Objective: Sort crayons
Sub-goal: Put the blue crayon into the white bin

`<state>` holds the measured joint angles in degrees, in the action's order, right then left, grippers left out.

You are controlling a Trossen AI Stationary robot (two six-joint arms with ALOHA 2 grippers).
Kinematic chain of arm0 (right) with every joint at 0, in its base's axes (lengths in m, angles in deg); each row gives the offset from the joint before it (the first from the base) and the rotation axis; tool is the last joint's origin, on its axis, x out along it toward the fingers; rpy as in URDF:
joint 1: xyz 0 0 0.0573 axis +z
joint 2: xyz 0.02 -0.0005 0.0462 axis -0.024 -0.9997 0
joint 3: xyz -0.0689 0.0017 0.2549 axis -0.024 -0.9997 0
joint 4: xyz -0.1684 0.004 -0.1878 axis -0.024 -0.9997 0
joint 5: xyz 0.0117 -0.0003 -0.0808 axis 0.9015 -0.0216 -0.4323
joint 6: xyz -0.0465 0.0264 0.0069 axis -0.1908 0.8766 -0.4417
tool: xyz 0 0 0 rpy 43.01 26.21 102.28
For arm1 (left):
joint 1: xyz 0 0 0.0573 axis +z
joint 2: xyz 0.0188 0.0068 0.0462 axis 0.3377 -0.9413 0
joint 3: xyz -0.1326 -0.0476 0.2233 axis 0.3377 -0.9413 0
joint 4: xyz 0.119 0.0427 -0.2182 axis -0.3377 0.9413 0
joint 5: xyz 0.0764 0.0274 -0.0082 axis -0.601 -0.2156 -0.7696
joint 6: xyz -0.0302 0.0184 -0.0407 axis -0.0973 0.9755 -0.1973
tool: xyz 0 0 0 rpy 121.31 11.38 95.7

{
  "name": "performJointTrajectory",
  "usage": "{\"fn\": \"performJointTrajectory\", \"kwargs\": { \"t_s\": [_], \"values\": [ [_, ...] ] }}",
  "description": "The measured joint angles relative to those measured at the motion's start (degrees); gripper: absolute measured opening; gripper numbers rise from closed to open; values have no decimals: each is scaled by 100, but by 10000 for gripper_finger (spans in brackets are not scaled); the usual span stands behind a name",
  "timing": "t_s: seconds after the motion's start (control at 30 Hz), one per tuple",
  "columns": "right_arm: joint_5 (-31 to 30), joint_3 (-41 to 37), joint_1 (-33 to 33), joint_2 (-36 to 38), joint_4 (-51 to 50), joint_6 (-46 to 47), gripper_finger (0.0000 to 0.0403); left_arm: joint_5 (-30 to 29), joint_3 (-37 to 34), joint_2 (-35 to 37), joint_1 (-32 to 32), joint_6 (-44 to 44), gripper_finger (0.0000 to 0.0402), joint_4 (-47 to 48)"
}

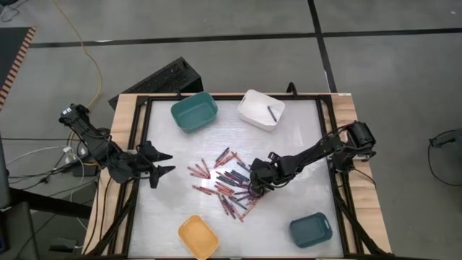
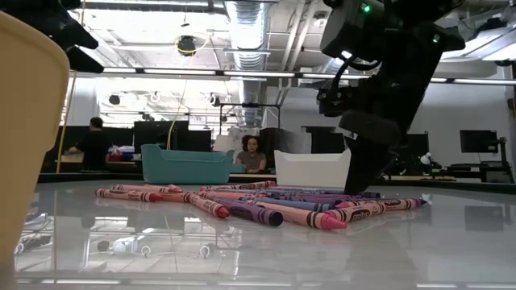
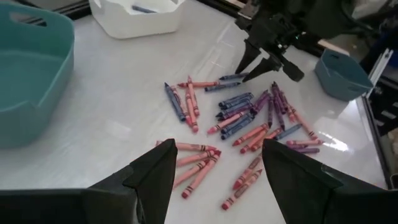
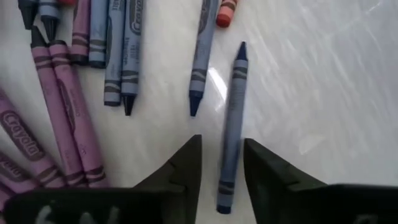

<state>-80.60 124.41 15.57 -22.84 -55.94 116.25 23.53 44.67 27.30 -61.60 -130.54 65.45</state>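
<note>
Biggest worry here: our right gripper is low over the right edge of the crayon pile, fingers straddling a single blue crayon with a small gap on each side, not clamped on it as far as we can tell. The crayon runs lengthwise between the fingers and sticks out well past the tips, so if we close on it it would get pinched near its middle, but it could still pivot or slip out on the lift. It's round and lying on a glossy white table, so an off-centre squeeze could roll it sideways. Another blue crayon lies just beside it, and we could nudge that or drag it along. The crayons themselves are thin paper-wrapped sticks in blue, purple, pink and red, some crossing or overlapping, scattered loosely in the middle of the high view, between the teal bin and white bin up top and the yellow bin and small blue-teal bin at the bottom. The white bin already holds one dark stick; the rest looks unsorted. Our left gripper waits at the left of the table, fingers spread wide with nothing in them, pointing at the pile.
</note>
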Motion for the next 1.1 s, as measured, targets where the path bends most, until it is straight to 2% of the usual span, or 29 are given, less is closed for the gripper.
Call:
{"fn": "performJointTrajectory", "kwargs": {
  "t_s": [0.23,0.47,0.77,1.0,1.1],
  "values": [
    [9,6,-103,-40,-13,-1,64,453,0,-4,0,-91,228,35],
    [5,-3,-127,-32,96,-25,7,304,-2,-4,2,-7,228,35],
    [-329,184,-125,-78,264,-300,3,205,-2,-2,2,28,228,35],
    [-622,556,-160,-2,214,-1030,2,134,-2,-3,2,30,228,35],
    [-954,675,-250,104,200,-1068,1,105,-2,-2,2,30,228,35]
  ]
}}
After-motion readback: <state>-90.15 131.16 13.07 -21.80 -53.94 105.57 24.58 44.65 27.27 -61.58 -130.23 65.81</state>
